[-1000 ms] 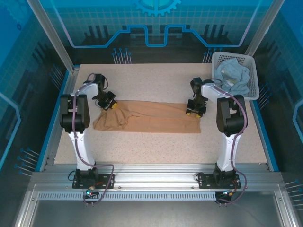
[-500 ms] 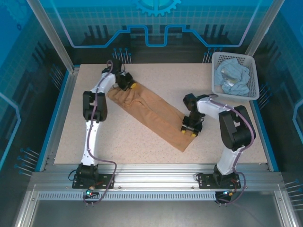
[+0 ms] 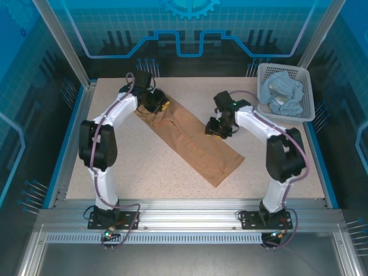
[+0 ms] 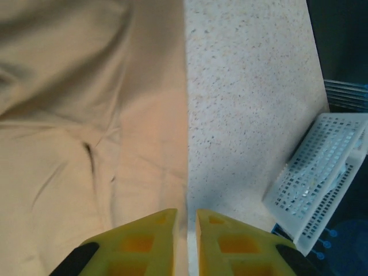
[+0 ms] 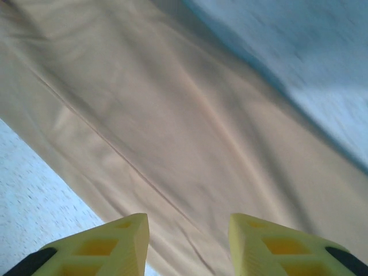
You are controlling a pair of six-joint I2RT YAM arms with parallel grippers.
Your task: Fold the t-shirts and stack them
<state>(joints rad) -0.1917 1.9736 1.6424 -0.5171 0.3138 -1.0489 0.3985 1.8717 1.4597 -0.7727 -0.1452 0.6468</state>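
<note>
Since half a second ago the right gripper (image 3: pixel 217 129) has left the near end of the tan t-shirt (image 3: pixel 192 144) and moved back along its right edge. A second ago the strip lay crosswise; it is now diagonal.

From the top camera, the shirt is a long folded band running from far left to near right on the speckled table (image 3: pixel 144 167). The left gripper (image 3: pixel 163 106) sits at its far end. Bare tabletop lies open to the left and along the near edge. The white basket (image 3: pixel 264 69) stands in the far right corner, well apart, holding the pale blue t-shirt (image 3: pixel 282 95).

At the left wrist, the left gripper (image 4: pixel 187 215) shows only a thin slit between its fingers, right over the straight edge of the tan t-shirt (image 4: pixel 86 115); whether cloth is pinched I cannot tell. Table (image 4: pixel 247 86) and basket (image 4: pixel 322 184) lie beyond.

At the right wrist, the right gripper (image 5: pixel 188 221) is spread, nothing between its fingers, above the smooth tan t-shirt (image 5: pixel 190 115); table (image 5: pixel 34 172) shows at lower left.
</note>
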